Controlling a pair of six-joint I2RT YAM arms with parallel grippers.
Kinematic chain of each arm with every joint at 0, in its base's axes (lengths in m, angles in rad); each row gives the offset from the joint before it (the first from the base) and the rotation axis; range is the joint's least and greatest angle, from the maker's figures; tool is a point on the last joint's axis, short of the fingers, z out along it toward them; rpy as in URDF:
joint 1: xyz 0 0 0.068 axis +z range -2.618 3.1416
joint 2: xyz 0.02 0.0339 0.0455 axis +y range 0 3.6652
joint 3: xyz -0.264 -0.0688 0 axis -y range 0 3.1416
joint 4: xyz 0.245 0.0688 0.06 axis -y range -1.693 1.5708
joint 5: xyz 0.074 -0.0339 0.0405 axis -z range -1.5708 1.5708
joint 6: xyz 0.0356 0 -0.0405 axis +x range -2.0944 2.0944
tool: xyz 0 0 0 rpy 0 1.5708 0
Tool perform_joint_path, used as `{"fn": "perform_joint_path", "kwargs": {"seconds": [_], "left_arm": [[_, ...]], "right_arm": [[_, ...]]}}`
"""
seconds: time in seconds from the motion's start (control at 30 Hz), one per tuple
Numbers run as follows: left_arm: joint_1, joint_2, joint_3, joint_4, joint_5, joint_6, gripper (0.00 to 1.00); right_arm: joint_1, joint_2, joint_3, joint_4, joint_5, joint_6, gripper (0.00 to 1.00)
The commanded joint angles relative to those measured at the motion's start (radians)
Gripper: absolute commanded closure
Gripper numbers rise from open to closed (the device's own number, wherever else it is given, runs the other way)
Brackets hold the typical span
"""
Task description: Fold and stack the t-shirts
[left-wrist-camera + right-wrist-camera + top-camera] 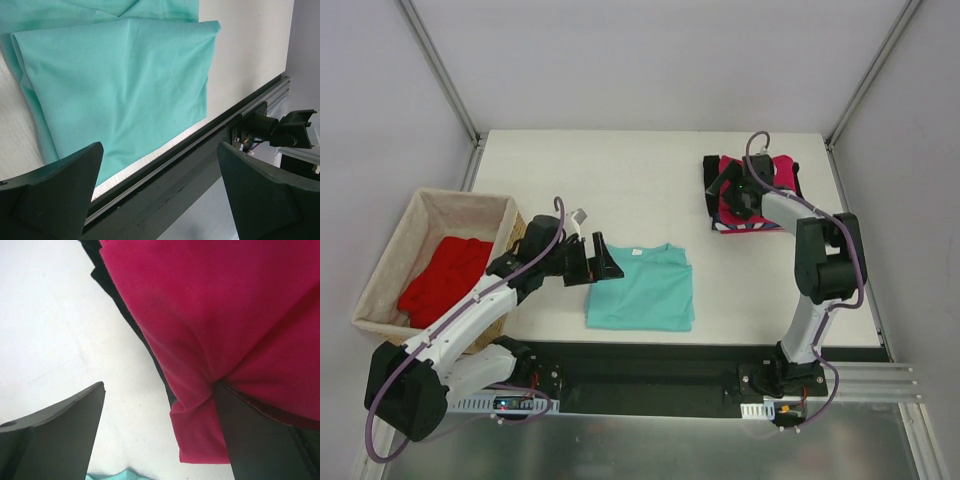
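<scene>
Basket of tan woven wicker with cloth lining (382,268), left of top view, held a bunched bright red t-shirt (445,280). Teal-green t-shirt (645,290) lay folded on the white table (620,170), lower centre. Left gripper (159,147) hung at its left edge, jaws apart, empty. Magenta-pink t-shirt (225,305) lay over a black t-shirt (102,275) at upper right. Right gripper (160,385) was over them, jaws apart, one finger against pink cloth.

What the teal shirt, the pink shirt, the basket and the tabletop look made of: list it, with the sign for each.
Teal t-shirt: thin knit cloth, matte; soft creases and folded edges.
Magenta t-shirt: similar soft cloth, matte; it drapes and puckers.
Basket: likely woven wicker, tan, with a pale cloth lining.
Table: hard, smooth, off-white surface; material unclear.
</scene>
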Motion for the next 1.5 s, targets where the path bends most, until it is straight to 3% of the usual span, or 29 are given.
{"fn": "perform_joint_path", "kwargs": {"seconds": [0.0, 1.1, 1.23, 1.47], "left_arm": [[0.010, -0.049, -0.014, 0.005, 0.019, -0.013, 0.01], [0.008, -0.230, -0.073, -0.087, 0.008, -0.042, 0.01], [0.010, -0.218, -0.056, -0.096, -0.007, -0.021, 0.01], [0.010, -0.200, -0.039, -0.128, -0.022, -0.016, 0.01]], "right_arm": [[0.082, -0.010, -0.080, -0.070, -0.004, 0.093, 0.06], [0.378, -0.114, -0.200, -0.058, 0.171, 0.157, 0.06], [0.380, -0.195, -0.158, -0.129, 0.239, 0.102, 0.06], [0.423, -0.480, -0.039, -0.402, 0.409, -0.170, 0.05]]}}
